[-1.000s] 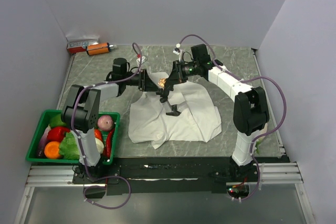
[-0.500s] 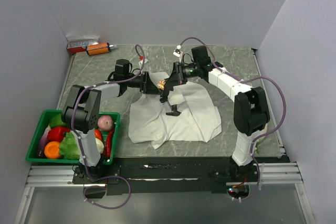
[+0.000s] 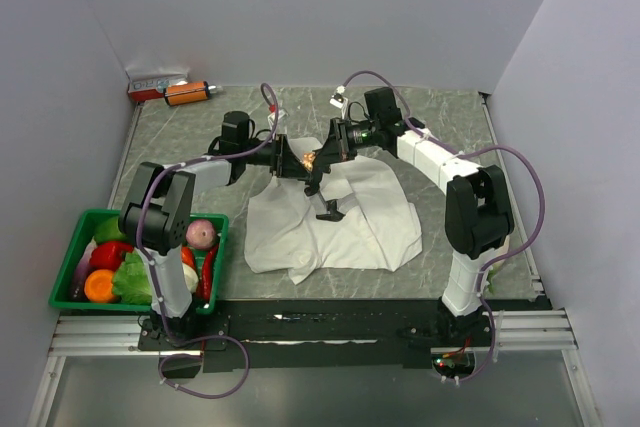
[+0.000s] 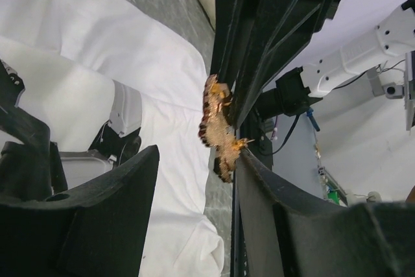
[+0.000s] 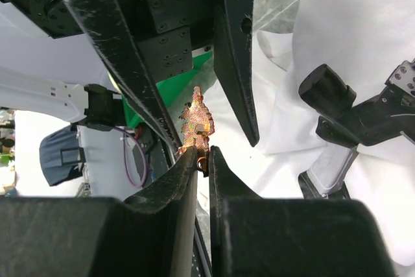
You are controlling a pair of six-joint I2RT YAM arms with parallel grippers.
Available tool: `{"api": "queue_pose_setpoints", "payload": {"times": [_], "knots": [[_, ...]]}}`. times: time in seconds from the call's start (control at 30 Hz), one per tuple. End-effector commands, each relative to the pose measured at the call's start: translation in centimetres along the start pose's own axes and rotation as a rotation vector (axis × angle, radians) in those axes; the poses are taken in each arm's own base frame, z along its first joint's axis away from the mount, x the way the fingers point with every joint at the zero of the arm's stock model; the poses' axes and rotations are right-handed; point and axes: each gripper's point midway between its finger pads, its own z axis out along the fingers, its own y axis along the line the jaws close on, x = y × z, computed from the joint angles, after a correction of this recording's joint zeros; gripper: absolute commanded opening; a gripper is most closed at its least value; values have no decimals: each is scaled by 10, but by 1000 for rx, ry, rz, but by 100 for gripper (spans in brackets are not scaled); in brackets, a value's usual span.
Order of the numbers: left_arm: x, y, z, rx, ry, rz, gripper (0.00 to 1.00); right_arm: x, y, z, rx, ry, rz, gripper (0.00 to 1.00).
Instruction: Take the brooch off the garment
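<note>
The brooch [image 3: 309, 158] is a small orange-gold butterfly-shaped piece, held in the air over the far left edge of the white garment [image 3: 340, 217]. My right gripper [image 5: 202, 155] is shut on the lower end of the brooch [image 5: 196, 121]. My left gripper [image 4: 198, 154] is open, facing the right one. Its two fingers [image 5: 237, 50] reach past either side of the brooch [image 4: 217, 128], which lies close to one left finger [image 4: 292, 225]. The garment [image 4: 97, 63] lies crumpled below, and no cloth shows on the brooch.
A green basket [image 3: 75, 237] of vegetables stands at the front left by the left arm's base. An orange bottle [image 3: 187, 93] and a small box [image 3: 158, 82] lie at the back left. A small black object [image 3: 330, 215] rests on the garment.
My left gripper has slid right toward the right gripper, so its open fingers now straddle the brooch. The right gripper has stayed shut on the brooch, hardly moving.
</note>
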Motion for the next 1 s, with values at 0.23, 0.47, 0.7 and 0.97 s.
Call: {"api": "queue_pose_setpoints", "payload": {"times": [0.23, 0.47, 0.7, 0.97], "knots": [[-20, -25, 1, 47, -28, 80, 56, -11, 19, -3, -1, -26, -96, 0], [-26, -20, -1, 15, -48, 49, 56, -10, 21, -4, 2, -20, -122, 0], [-32, -10, -11, -2, -91, -13, 55, -9, 23, -6, -1, -19, -140, 0], [-36, -12, -16, 34, -113, -47, 54, -9, 25, -6, -5, -17, -153, 0]]}}
